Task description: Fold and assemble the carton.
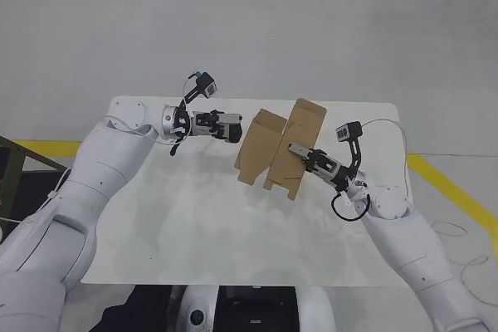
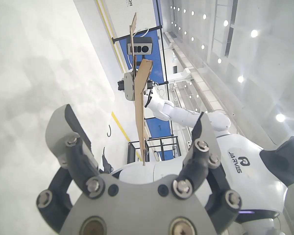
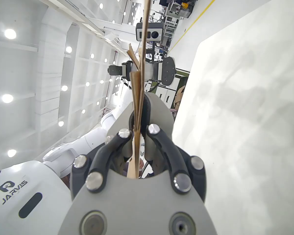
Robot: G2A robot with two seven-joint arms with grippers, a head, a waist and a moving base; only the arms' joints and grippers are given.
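Note:
The carton (image 1: 278,149) is a flattened brown cardboard blank held above the white table (image 1: 191,232), toward its far middle. My right gripper (image 1: 303,156) is shut on the carton's near-right side. In the right wrist view the cardboard (image 3: 144,37) runs edge-on between the closed fingers (image 3: 159,108). My left gripper (image 1: 235,129) is open beside the carton's left edge. In the left wrist view the carton (image 2: 140,103) hangs edge-on just beyond the spread fingers (image 2: 73,128), with nothing between them.
The table's far edge lies just behind the carton. A yellow floor line (image 1: 448,183) runs off the right side, and a dark frame (image 1: 8,158) stands off the left. Bare tabletop spreads between the carton and the near edge.

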